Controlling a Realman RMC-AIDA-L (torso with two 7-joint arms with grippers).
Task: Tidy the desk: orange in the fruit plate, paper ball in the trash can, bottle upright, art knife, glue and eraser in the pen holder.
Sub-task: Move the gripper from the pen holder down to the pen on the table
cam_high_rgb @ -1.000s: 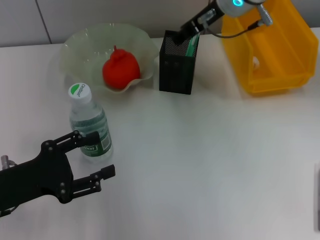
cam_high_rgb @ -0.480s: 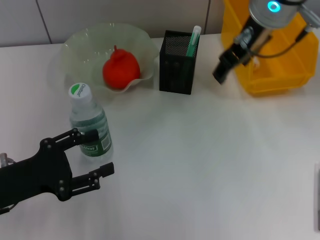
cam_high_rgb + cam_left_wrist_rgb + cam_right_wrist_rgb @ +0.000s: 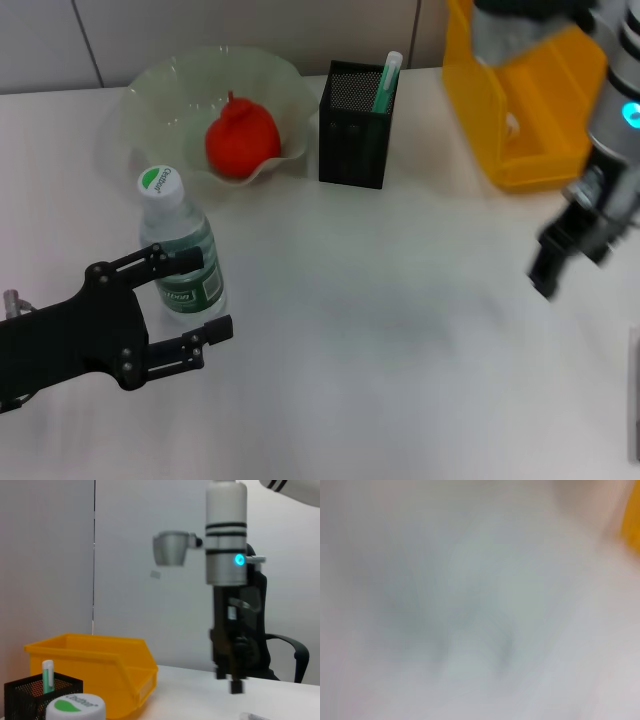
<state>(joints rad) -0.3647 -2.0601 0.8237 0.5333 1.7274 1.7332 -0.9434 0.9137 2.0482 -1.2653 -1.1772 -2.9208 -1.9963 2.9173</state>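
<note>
The orange (image 3: 240,138) lies in the pale-green fruit plate (image 3: 150,95) at the back left. The bottle (image 3: 180,255) stands upright in front of the plate; its cap shows in the left wrist view (image 3: 75,706). My left gripper (image 3: 208,295) is open beside the bottle, one finger in front of its label. The black pen holder (image 3: 355,125) holds a green-and-white glue stick (image 3: 386,80). The yellow trash can (image 3: 530,100) stands at the back right, with a small white wad (image 3: 512,126) inside. My right gripper (image 3: 548,272) hangs over the table's right side. The eraser and the art knife are not in view.
A grey object (image 3: 635,400) shows at the right edge of the table. The left wrist view shows the pen holder (image 3: 30,695), the trash can (image 3: 100,665) and my right arm (image 3: 227,580). The right wrist view shows only blurred white table (image 3: 470,605) and a yellow edge of the trash can.
My right gripper left the pen holder and swung right and toward the front. The glue stick now stands in the holder. My left gripper has hardly moved.
</note>
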